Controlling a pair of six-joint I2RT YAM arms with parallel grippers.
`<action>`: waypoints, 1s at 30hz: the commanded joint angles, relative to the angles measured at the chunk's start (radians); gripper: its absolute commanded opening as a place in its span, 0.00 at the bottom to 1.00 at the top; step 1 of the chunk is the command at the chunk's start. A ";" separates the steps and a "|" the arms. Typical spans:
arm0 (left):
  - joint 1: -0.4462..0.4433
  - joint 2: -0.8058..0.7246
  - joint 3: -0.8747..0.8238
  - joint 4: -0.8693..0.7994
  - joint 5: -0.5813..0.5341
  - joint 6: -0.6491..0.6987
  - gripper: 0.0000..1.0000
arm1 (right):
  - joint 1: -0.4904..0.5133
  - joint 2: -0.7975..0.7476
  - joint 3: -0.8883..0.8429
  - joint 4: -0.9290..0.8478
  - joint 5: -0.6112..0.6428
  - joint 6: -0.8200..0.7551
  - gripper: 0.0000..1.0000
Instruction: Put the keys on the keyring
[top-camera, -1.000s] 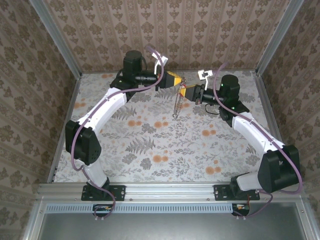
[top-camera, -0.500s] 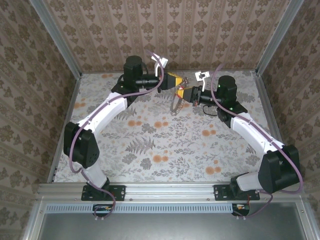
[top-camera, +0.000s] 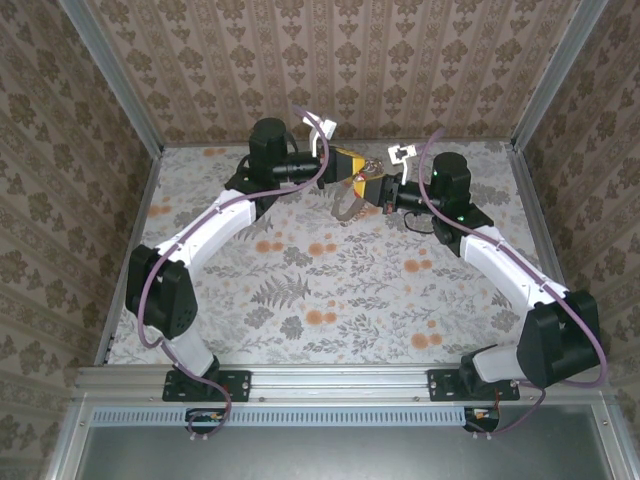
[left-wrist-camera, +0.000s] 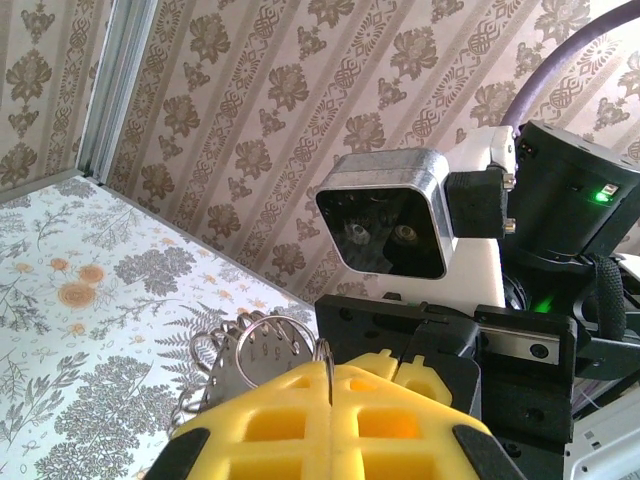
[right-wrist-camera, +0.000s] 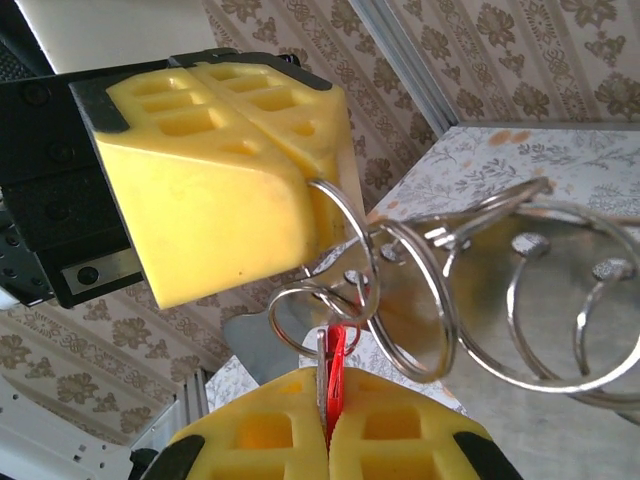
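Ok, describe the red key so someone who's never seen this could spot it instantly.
At the far middle of the floral table, the left pincer and right pincer nearly meet. Pinched in the right one, next to the silver loops of the keyring, sits the key: a tiny sliver, the only bright red thing there.

Smooth, mirror-glossy metal: keyring (left-wrist-camera: 262, 355). Glossy red finish: key (right-wrist-camera: 336, 355). Matt, faintly grained yellow plastic in black plastic mounts: left gripper (left-wrist-camera: 330, 378), right gripper (right-wrist-camera: 326, 398). Matt floral-printed covering: table (left-wrist-camera: 70, 340). Satin brushed aluminium: frame (top-camera: 340, 382).
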 joint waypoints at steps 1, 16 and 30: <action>0.001 -0.055 0.004 0.034 -0.022 0.032 0.00 | 0.005 -0.047 -0.002 -0.072 0.011 -0.048 0.00; 0.018 -0.073 0.005 -0.008 -0.008 0.084 0.00 | -0.041 -0.096 0.025 -0.259 0.011 -0.144 0.00; 0.007 -0.098 0.002 -0.130 -0.074 0.246 0.00 | -0.050 -0.067 0.135 -0.417 -0.008 -0.237 0.00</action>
